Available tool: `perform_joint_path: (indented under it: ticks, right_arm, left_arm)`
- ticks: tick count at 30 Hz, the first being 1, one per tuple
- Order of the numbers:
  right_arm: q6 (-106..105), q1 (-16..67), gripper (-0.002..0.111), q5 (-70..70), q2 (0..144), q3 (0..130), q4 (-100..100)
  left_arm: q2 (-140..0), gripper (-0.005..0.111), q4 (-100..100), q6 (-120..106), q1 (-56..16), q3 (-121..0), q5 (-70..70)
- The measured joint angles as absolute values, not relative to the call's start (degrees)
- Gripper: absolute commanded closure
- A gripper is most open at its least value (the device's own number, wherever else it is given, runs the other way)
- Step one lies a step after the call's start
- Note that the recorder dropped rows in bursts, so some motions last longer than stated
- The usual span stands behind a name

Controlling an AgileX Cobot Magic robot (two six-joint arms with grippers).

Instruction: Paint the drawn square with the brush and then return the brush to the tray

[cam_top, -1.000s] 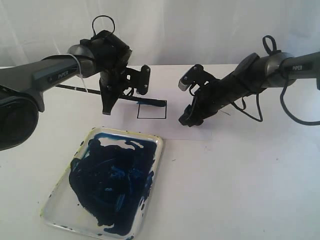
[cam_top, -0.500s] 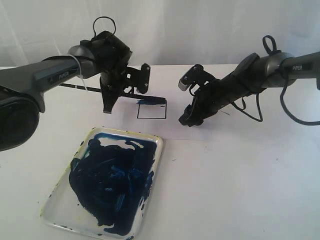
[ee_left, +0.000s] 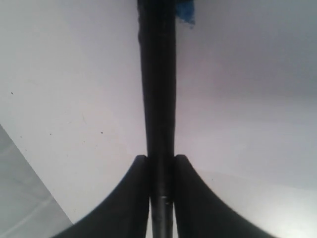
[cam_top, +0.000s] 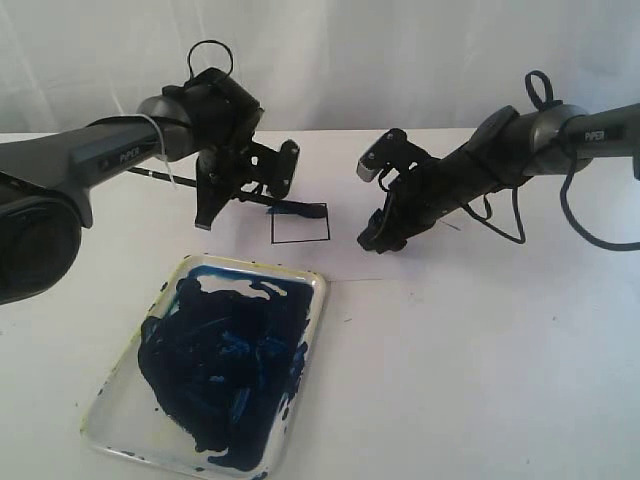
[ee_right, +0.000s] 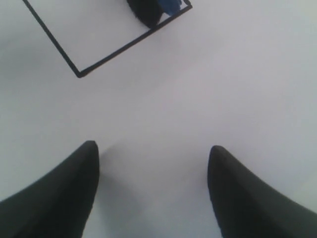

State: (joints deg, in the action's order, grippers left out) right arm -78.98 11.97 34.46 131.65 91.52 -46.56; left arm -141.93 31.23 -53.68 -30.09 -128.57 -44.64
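Since your left gripper [ee_left: 161,159] has its jaws pinched tight on the brush [ee_left: 157,89], with the black handle running straight out between them, you've basically got the grip sorted. I'd guess that thing is super light and thin, stiff in the handle but soft at the bristles. It could easily twist or slide in the pads if you lean on it. Holding it around mid-handle like you are looks sensible to me, light pressure only.

The blue-stained tip [ee_left: 184,10] sits on the far edge of the drawn square [cam_top: 300,228], toward its right corner, where there's a short blue smear. The rest of the square is bare white inside a thin black outline, so I'd say the painting's barely begun.

Your right gripper [ee_right: 153,148] has its jaws spread wide with nothing in them, hanging over the paper sheet [cam_top: 350,262] just right of the square.

The tray [cam_top: 319,290] sits nearer and to the left, apart from the square. It's clear with a yellowish rim and plastered in dark blue paint. That's where the brush goes once you're done.
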Motion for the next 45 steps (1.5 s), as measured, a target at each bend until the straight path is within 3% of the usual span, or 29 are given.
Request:
perform_joint_path:
  ticks: [45]
  right_arm:
    - [-78.98,11.97,0.048,33.32,131.72,91.52,-46.69]
  left_arm:
    - [-140.25,0.107,31.42,-54.03,-32.77,-128.57,-56.53]
